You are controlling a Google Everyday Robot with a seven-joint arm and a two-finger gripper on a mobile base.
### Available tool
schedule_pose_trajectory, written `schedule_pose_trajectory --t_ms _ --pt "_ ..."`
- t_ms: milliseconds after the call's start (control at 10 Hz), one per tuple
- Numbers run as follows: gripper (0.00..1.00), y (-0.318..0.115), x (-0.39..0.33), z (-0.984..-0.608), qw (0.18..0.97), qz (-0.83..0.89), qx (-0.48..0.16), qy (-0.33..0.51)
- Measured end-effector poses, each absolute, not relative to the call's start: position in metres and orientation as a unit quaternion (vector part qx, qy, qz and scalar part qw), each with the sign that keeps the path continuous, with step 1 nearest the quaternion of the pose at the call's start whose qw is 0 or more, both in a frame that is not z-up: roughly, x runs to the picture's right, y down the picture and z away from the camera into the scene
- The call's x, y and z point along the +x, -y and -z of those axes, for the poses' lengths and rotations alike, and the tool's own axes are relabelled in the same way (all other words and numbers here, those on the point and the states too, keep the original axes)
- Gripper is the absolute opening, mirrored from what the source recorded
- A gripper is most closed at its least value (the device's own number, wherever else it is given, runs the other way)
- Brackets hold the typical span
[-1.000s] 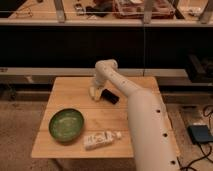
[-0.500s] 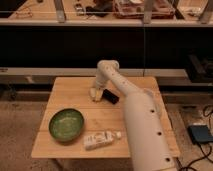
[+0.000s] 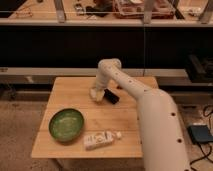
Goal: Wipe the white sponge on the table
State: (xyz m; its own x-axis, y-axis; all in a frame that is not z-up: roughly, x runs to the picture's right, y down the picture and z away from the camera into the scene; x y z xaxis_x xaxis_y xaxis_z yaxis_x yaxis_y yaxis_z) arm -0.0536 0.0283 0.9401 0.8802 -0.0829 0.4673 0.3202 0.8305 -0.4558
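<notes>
The white sponge [image 3: 96, 94] can't be clearly seen on the light wooden table [image 3: 65, 91]. My gripper [image 3: 98, 90] points down at the end of the white arm and is above the far middle of the tabletop. The gripper is just left of a black device [image 3: 112, 97].
A green bowl [image 3: 66, 124] stands at the table's front left. A white bottle with a cap [image 3: 102, 139] lies near the front edge. My white arm [image 3: 155, 115] covers the table's right side. Dark shelving runs behind the table.
The gripper stays near the black device but has moved slightly. The arm's lower part has shifted slightly sideways.
</notes>
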Motion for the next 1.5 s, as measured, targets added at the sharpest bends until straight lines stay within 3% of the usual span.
schedule_pose_trajectory --t_ms 500,800,1100,1500 --pt "0.0 -0.148 -0.054 -0.839 0.937 0.071 -0.273 0.206" --pt "0.0 -0.209 -0.045 -0.82 0.933 0.004 -0.306 0.188" --pt "0.0 -0.224 -0.042 -0.815 0.932 -0.016 -0.314 0.182" --pt "0.0 -0.201 -0.037 -0.819 0.938 -0.03 -0.295 0.178"
